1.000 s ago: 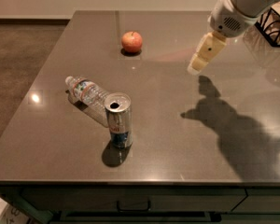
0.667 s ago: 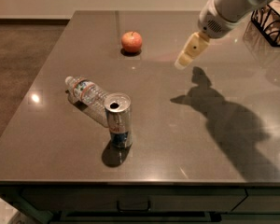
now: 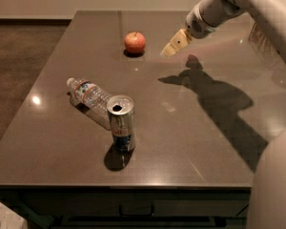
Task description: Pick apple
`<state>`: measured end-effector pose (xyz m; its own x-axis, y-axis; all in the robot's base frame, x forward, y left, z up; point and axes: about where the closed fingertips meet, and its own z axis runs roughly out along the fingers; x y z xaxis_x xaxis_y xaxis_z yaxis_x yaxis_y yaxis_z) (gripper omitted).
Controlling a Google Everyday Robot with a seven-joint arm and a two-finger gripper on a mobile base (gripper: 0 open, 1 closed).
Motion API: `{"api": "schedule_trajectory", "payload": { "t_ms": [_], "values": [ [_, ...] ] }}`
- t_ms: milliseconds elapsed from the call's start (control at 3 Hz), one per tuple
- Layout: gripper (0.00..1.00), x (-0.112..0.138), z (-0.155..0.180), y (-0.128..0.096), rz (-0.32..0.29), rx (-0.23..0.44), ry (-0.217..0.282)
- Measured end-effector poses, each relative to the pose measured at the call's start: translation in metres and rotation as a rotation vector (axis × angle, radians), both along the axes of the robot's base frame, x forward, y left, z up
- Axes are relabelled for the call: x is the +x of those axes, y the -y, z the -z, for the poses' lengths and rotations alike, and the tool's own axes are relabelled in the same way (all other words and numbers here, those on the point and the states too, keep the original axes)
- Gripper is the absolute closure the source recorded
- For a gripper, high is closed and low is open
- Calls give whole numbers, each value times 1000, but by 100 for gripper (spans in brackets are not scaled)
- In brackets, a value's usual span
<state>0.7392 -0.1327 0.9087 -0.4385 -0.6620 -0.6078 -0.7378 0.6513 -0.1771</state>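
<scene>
The apple (image 3: 134, 42) is small, round and red-orange, and it sits on the dark table (image 3: 190, 128) toward the far side, left of the middle. My gripper (image 3: 174, 44) hangs above the table just right of the apple, at about the same depth, with its cream-coloured fingers pointing down and left toward it. A gap separates it from the apple, and it holds nothing that I can see.
A clear plastic water bottle (image 3: 89, 97) lies on its side at the left. An open drink can (image 3: 121, 122) stands upright right next to it, near the front. The arm's shadow (image 3: 214, 99) falls across the right half of the table.
My gripper has moved left toward the apple, closing most of the gap. The apple, bottle and can have not moved.
</scene>
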Motion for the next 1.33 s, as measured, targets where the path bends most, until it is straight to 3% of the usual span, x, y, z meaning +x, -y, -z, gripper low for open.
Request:
{"api": "schedule_trajectory", "payload": {
  "t_ms": [667, 1333],
  "values": [
    [0, 64, 20, -39, 60, 111, 6],
    [0, 96, 36, -74, 92, 166, 29]
  ]
}}
